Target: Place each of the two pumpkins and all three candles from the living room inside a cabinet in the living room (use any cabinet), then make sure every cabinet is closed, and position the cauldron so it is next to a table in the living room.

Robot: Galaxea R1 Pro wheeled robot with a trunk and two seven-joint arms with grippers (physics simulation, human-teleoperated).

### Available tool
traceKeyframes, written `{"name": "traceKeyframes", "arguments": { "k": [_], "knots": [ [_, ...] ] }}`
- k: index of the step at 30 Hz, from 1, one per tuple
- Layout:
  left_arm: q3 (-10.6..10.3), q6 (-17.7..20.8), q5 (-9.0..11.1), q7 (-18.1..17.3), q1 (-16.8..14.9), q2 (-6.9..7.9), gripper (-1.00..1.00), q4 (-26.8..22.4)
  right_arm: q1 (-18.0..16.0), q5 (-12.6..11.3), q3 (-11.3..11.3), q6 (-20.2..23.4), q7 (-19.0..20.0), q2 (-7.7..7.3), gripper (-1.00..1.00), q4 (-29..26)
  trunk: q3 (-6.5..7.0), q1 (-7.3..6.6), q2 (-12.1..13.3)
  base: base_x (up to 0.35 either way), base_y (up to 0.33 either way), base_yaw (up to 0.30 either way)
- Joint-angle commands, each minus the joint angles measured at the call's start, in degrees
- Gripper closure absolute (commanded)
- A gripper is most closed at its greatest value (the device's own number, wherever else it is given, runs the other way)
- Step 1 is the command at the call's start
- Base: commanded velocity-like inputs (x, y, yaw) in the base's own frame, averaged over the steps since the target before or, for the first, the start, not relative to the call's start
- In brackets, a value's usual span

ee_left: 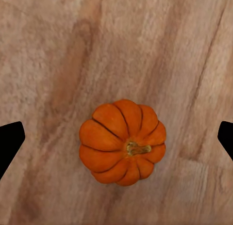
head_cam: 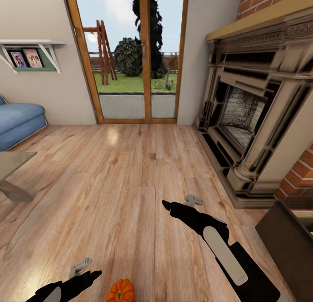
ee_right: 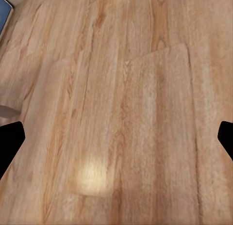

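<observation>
Pumpkin (ee_left: 122, 141): one, bright orange, ribbed, short tan stem facing up. It sits on the wooden floor (head_cam: 130, 176), upright, with bare planks all round it. In my left wrist view it lies between my two dark fingertips and apart from both. In the head view the same pumpkin (head_cam: 121, 291) shows at the lower edge, just to the right of my left gripper (head_cam: 82, 271).

Left gripper: spread wide, nothing between the fingers, poised above the pumpkin without touching it.

Right gripper (head_cam: 178, 203): held out over bare floor ahead and to the right of the pumpkin, well apart from it. Fingers parted, with nothing in them; its wrist view has planks and a pale patch of light between the tips.

Table (head_cam: 13, 163): pale slab top on a slanted base, at the far left.

Sofa (head_cam: 19, 119): blue, beyond the table against the wall.

Glass doors (head_cam: 134, 54): wood-framed, straight ahead, garden outside.

Fireplace (head_cam: 252, 111): large carved surround with brick, to the right.

Cabinet (head_cam: 287, 245): dark-brown corner, at the lower right.
</observation>
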Motion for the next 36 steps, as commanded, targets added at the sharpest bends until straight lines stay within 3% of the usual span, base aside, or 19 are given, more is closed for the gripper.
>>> {"name": "traceKeyframes", "arguments": {
  "k": [1,25,31,36],
  "knots": [
    [-0.2,0.3,0.4,-0.1,0.0,0.04,-1.00,0.0,-0.1,-0.6,0.1,0.0,-0.6,-0.01,-1.00,-0.1,-0.23,0.21,-0.4,0.000,0.000,0.000],
    [-0.9,0.0,-0.1,-0.1,0.0,-0.05,-1.00,0.0,-0.1,-0.6,0.1,0.0,0.6,-0.20,-1.00,-0.1,-4.54,5.48,-10.1,0.000,0.000,0.000],
    [-0.9,0.0,-0.1,-0.5,0.0,-0.04,-1.00,0.0,-0.1,-0.6,0.1,0.0,2.1,-0.25,-1.00,-0.1,-5.87,5.64,-10.1,0.000,0.000,0.000],
    [-1.1,0.0,-0.3,-4.1,0.0,0.07,-1.00,0.0,-0.1,-0.6,0.1,0.0,2.3,-0.25,-1.00,-0.1,-6.98,5.76,-10.2,0.000,0.000,0.000]
  ]
}}
